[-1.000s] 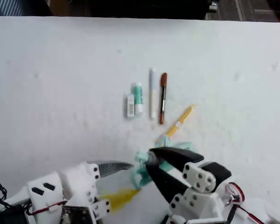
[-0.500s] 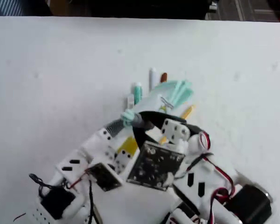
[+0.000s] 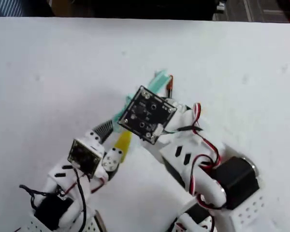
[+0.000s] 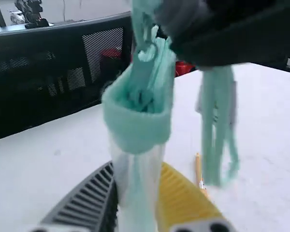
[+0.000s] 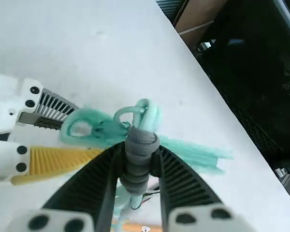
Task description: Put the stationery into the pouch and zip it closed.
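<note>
The pouch [image 4: 139, 126], clear with teal trim, hangs off the table between both arms. My left gripper [image 4: 137, 193] is shut on its lower part, grey finger [image 3: 104, 129] on one side and yellow finger [image 3: 123, 140] on the other. My right gripper [image 5: 138, 151], black, is shut on the grey zipper tab [image 5: 140, 145] at the pouch's teal end [image 5: 93, 127]. In the high view the pouch's teal edge [image 3: 157, 80] pokes out past the right wrist camera board [image 3: 146, 115]. Under it lie a brown-tipped pen [image 3: 170, 83] and a yellow pencil [image 4: 198, 170]; the other stationery is hidden.
The white table [image 3: 53, 72] is bare to the left, right and far side of the arms. Both arm bodies fill the near middle, the right arm's motor block [image 3: 234, 176] at the lower right. A dark mesh barrier [image 4: 48, 72] stands beyond the table's edge.
Both arms have swung from the table's near edge toward the middle, carrying the pouch up and over the row of stationery, which is now mostly covered.
</note>
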